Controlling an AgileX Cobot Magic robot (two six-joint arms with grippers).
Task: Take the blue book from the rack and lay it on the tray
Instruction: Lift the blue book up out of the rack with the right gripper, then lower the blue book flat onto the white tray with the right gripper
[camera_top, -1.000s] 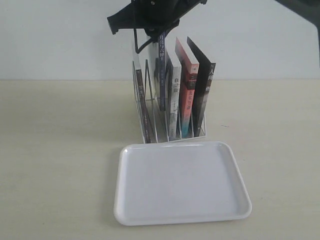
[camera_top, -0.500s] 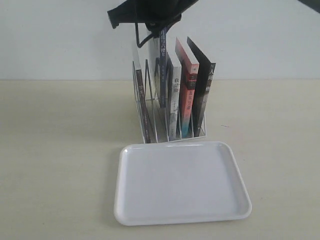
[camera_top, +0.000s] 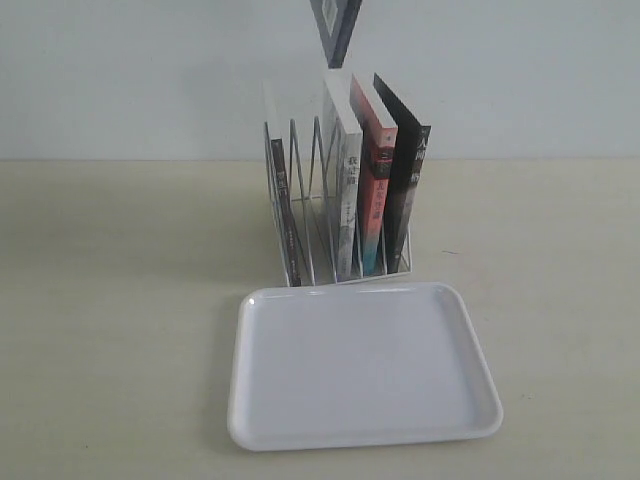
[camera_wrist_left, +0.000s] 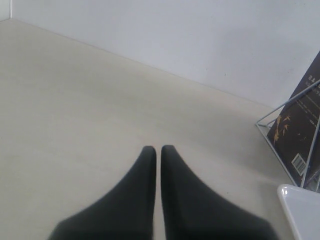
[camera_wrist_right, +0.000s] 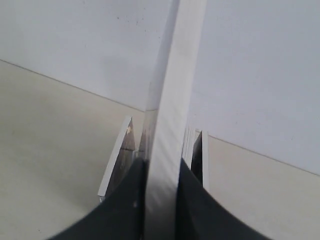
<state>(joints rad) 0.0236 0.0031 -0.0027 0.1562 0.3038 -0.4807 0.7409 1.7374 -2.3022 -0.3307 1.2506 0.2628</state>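
The black right gripper (camera_wrist_right: 161, 167) clamps the thin dark-blue paperback book (camera_top: 337, 25) upright above the white wire rack (camera_top: 310, 270); the white plastic tray (camera_top: 360, 365) lies toward the beige table's (camera_top: 100, 300) near edge.

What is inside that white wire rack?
The rack holds a thin dark book, a white-spined book, a red-spined book and a black book; their covers are mostly hidden. The blue book hangs above it.

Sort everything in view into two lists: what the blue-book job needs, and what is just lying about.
Job: blue book, held above the rack by the right gripper; tray.

Lying about: white-spined book, red-spined book, black book, thin dark book, all in the rack; left gripper, shut, holding nothing.
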